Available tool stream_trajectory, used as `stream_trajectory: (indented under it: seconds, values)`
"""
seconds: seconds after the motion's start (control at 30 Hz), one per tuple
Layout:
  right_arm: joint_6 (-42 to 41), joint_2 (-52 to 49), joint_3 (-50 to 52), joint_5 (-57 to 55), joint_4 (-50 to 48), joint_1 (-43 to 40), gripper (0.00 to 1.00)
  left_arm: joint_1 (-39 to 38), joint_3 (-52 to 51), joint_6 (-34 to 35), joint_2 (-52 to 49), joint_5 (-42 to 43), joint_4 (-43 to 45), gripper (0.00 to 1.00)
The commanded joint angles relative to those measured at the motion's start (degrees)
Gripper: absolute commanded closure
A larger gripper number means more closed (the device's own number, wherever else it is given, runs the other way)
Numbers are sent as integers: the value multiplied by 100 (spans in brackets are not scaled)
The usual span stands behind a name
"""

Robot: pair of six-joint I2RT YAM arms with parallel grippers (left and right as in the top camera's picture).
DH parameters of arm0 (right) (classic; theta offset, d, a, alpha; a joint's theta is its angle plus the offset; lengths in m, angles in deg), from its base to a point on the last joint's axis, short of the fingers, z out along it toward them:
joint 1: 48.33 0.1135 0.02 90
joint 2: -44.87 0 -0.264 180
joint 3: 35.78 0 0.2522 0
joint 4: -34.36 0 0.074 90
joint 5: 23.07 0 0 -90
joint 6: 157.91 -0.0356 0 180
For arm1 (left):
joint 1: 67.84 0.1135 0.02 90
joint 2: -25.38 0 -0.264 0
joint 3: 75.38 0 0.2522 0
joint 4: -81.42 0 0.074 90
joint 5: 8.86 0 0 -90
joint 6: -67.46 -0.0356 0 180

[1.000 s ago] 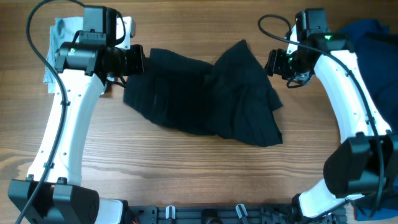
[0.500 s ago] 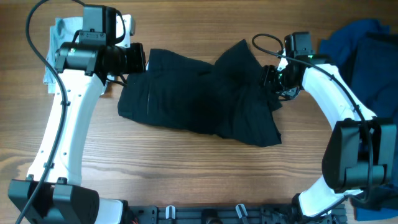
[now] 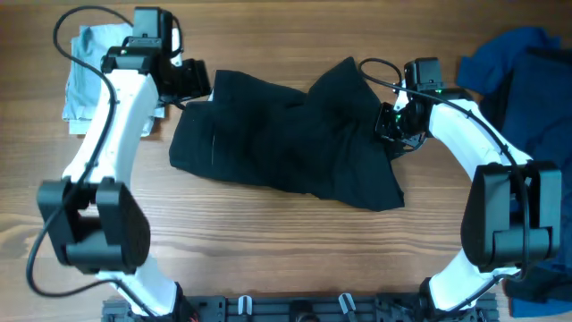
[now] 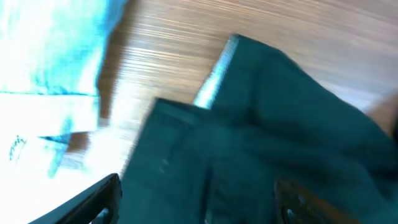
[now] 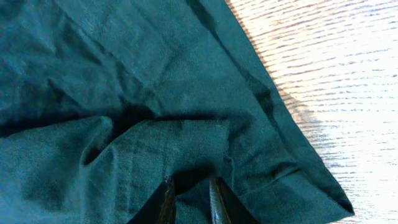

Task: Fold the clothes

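Wooden counter (image 3: 268,241), grain running left to right. Black shorts (image 3: 286,143) are lying crumpled across the middle, whitish waistband edge showing at their left end. A pale blue garment (image 3: 85,54) is lying at far left, and a dark blue pile (image 3: 527,63) at far right.

My left gripper (image 3: 198,85) is hanging just beside the shorts' left edge, fingers spread wide, gripping nothing. My right gripper (image 3: 386,125) is sitting on the shorts' right side, fingers nearly together, not yet gripping the cloth.

Versus a second ago: left was clamped on that edge and is now releasing; right was wide and off the cloth.
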Motion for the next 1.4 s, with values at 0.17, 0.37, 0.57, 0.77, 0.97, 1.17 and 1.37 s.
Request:
stream_trajectory:
  seconds: [0.17, 0.37, 0.57, 0.77, 0.97, 1.17, 1.37]
  values:
    - [44, -103, 4, 85, -28, 2, 78, 691, 31, -361, -1073, 1001, 623, 19]
    - [39, -103, 4, 50, -37, 2, 77, 802, 31, -404, -1423, 1248, 708, 28]
    - [63, -103, 4, 44, -37, 15, 73, 796, 31, -660, -1663, 1753, 710, 31]
    - [61, -103, 4, 44, -59, 17, 73, 798, 31, -660, -1799, 1687, 715, 32]
    - [63, -103, 4, 44, -61, 17, 73, 798, 31, -658, -1934, 1690, 713, 59]
    - [61, -103, 2, 48, -173, 20, 96, 798, 55, -656, -1923, 2194, 710, 96]
    - [153, -101, -140, 48, -140, 17, 96, 802, 83, -656, -1650, 2376, 669, 96]
